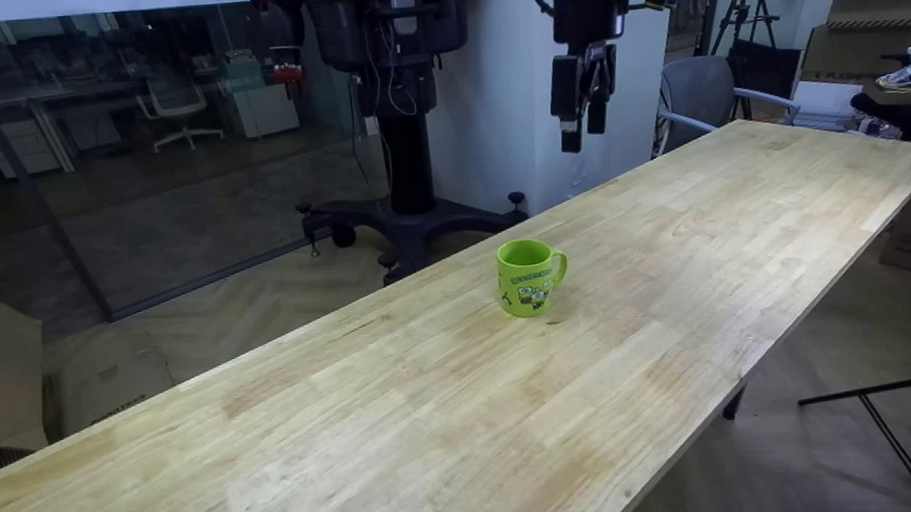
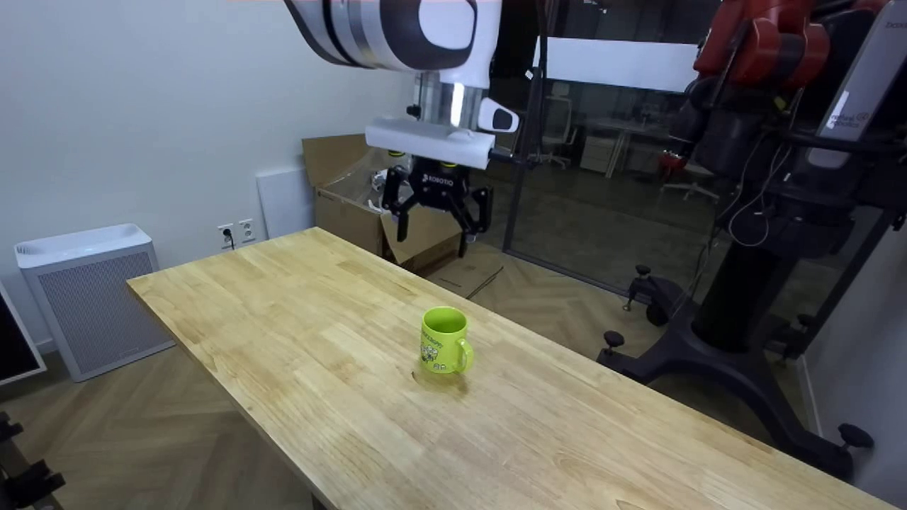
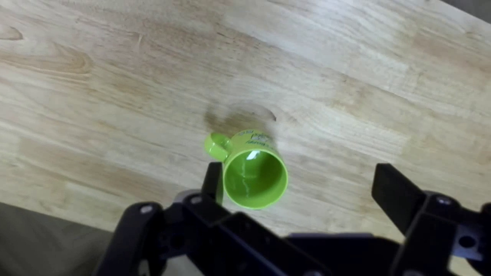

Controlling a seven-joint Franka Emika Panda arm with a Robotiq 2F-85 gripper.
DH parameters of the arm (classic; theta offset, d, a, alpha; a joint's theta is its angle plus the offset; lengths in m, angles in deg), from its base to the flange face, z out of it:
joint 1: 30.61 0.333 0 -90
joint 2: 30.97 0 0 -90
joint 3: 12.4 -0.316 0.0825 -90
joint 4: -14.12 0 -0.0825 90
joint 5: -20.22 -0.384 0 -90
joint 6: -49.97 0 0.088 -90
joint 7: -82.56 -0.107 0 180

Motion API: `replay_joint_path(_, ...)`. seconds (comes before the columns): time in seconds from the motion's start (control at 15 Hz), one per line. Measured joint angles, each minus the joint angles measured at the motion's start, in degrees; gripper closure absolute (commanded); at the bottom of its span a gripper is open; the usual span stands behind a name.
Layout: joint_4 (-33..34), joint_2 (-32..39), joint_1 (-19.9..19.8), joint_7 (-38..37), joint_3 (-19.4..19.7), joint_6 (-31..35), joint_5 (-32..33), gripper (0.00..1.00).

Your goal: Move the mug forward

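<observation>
1. The green mug (image 2: pixel 443 340) stood upright on the table (image 2: pixel 319 397), below the gripper (image 2: pixel 432 236) and well apart from it.
2. In the wrist view, its handle (image 3: pixel 218 147) showed just beyond one finger (image 3: pixel 213 178).
3. The gripper's fingers were spread, holding nothing.
4. The approach seemed in hand; the next move called for centring over the mug, then descending.

Both exterior views slant down on the mug (image 1: pixel 525 281); the wrist view, nearer, looks from above.

Arm (image 2: pixel 397 35) cropped above, table (image 1: pixel 342 464) cropped below, mug lettering (image 1: pixel 532 278) (tiny) unreadable
</observation>
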Motion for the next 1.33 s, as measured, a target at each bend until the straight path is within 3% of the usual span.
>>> replay_joint_path(0.67,2.82,4.88,0.06,1.78,-0.93,0.74,2.85,0.00)
replay_joint_path(1.0,10.20,13.80,0.66,7.40,-2.77,1.87,9.48,0.00)
replay_joint_path(1.33,18.87,22.99,1.32,12.26,-5.62,1.87,10.34,0.00)
